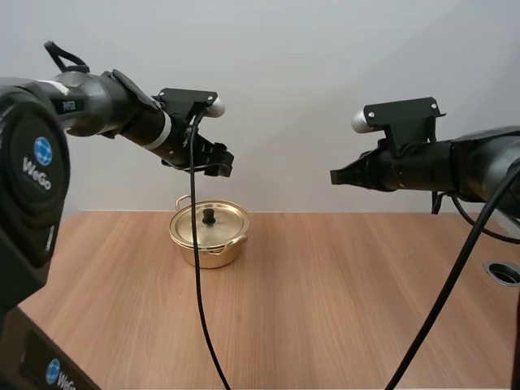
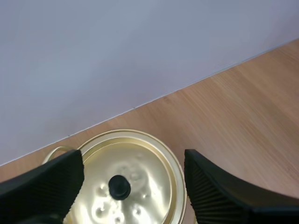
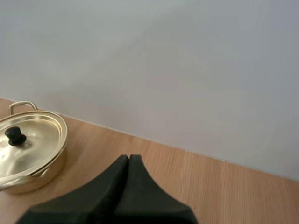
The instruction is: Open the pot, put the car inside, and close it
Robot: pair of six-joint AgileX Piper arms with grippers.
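Noted gold pot (image 1: 209,244) on worktop (image 1: 325,284), lid (image 1: 227,220) seated. Found left gripper (image 1: 218,162) directly above pot, fingers wide apart, holding nothing. Found right gripper (image 1: 337,175) raised, well right of pot, fingers pressed together, empty.

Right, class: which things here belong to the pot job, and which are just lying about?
Belong to the job: pot; lid with black knob; left gripper, open above the lid; right gripper, shut, in the air.
Lying about: round fitting set in the table.
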